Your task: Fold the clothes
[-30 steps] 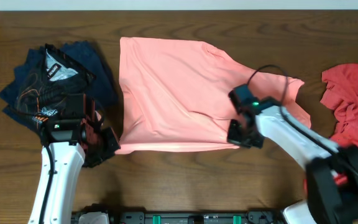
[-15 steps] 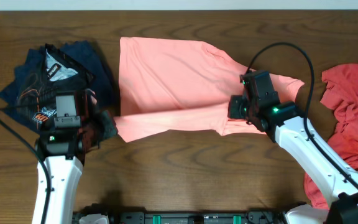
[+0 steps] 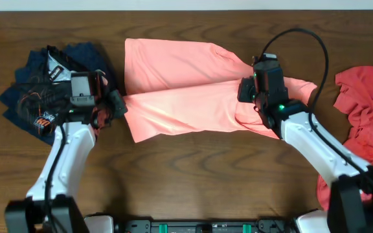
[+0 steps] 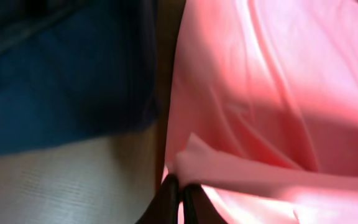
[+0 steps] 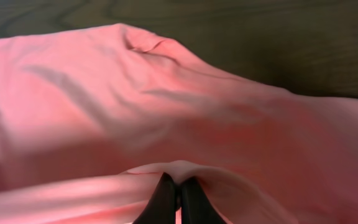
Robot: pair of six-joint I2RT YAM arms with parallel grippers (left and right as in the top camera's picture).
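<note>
The light salmon-pink shirt (image 3: 180, 90) lies across the middle of the table, its near edge lifted and carried over the rest as a fold. My left gripper (image 3: 119, 105) is shut on the shirt's left hem corner (image 4: 194, 163). My right gripper (image 3: 245, 90) is shut on the shirt's right hem (image 5: 178, 169), above the sleeve area. The darker coral-red shirt (image 3: 366, 110) lies crumpled at the table's right edge, apart from both grippers.
A navy and black printed garment pile (image 3: 50, 84) lies at the left, right next to my left gripper; it also shows in the left wrist view (image 4: 61, 74). Bare wooden table (image 3: 193, 175) lies in front of the shirt.
Both grippers have moved away from the table's near edge toward the back, carrying the salmon shirt's near hem up and over the shirt, so the fold has grown.
</note>
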